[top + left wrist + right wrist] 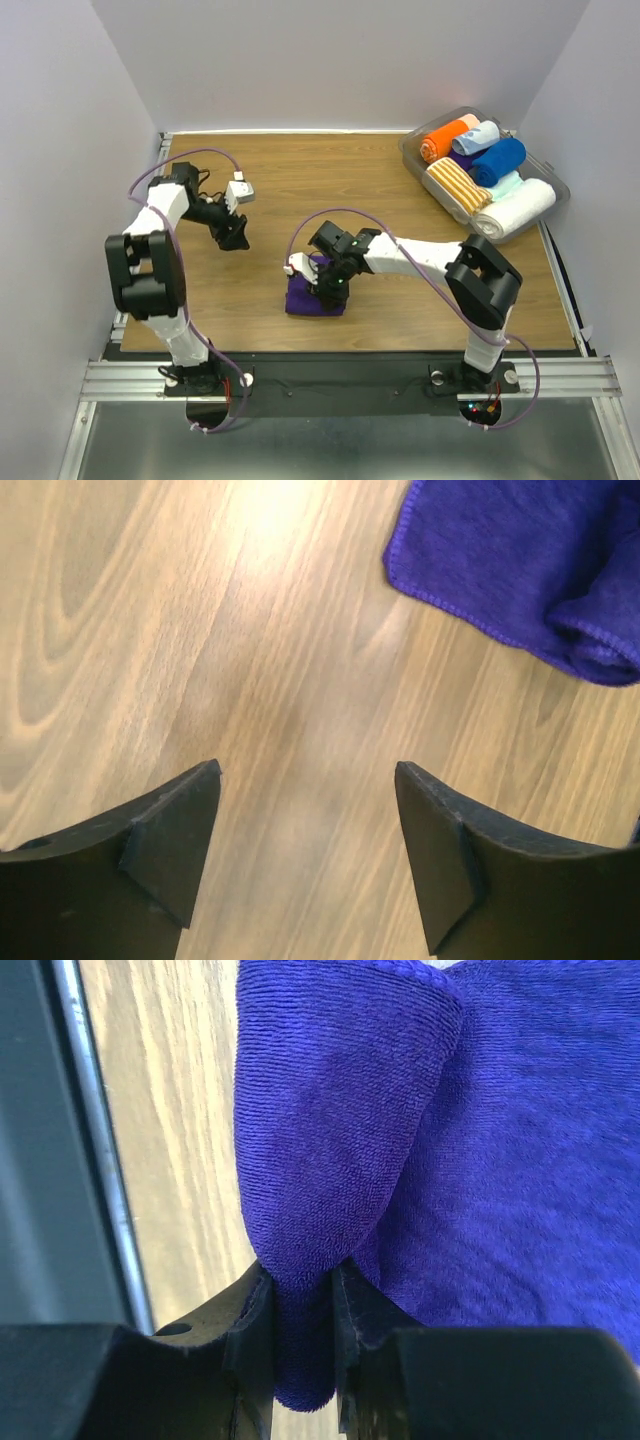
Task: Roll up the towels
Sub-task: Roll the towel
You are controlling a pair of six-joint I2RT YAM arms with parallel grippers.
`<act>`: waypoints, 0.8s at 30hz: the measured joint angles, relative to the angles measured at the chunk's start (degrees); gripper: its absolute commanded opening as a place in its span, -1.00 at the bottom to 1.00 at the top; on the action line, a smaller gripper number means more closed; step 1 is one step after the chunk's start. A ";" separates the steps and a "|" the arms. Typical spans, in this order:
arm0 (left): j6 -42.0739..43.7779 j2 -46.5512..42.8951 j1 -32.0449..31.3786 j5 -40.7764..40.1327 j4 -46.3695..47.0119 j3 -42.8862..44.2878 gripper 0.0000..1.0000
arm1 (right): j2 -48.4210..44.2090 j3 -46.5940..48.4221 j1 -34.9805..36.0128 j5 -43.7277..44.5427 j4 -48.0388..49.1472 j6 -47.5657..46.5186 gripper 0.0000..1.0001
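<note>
End effector states: the right end effector is clamped on a fold of the purple towel, its fingers drawn almost together with only cloth between them. The left end effector is spread wide over bare surface and holds nothing.

From where I stand, the step in hand looks to be rolling the purple towel. It sits as a bunched, part-rolled lump at the front middle of the surface. The blue towel lies rolled in the clear tub at the far right corner, among other rolls.

To do the step well:
1. Turn the pinched fold over the flat cloth in a straight line, so the roll does not come out as a cone.
2. Bring the idle left end effector to the towel to pin the loose part. With one hold only, the lump will likely slide rather than roll.
3. Grip the cloth alone and stay clear of the wood.

Position: the towel lies directly under the right end effector. The pinched fold runs down between the fingers, and the rest spreads ahead and to the right. For the left end effector, the towel's hemmed corner lies ahead and to the right, apart from both fingers.
</note>
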 measured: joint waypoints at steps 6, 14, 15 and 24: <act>-3.54 -20.28 -0.44 -2.80 12.87 -15.76 0.97 | 8.20 8.70 -3.65 -9.81 -7.76 1.20 -0.99; 1.64 -51.25 -1.09 -9.53 19.45 -37.77 0.98 | 18.10 14.43 -10.45 -25.86 -15.23 0.68 -0.99; 2.99 -55.06 -1.99 -10.10 19.21 -39.91 0.97 | 19.04 15.15 -10.82 -27.08 -15.96 0.66 -0.99; 5.29 -63.87 -24.46 -16.50 19.61 -50.82 0.97 | 27.17 20.98 -12.74 -35.69 -23.61 1.01 -0.98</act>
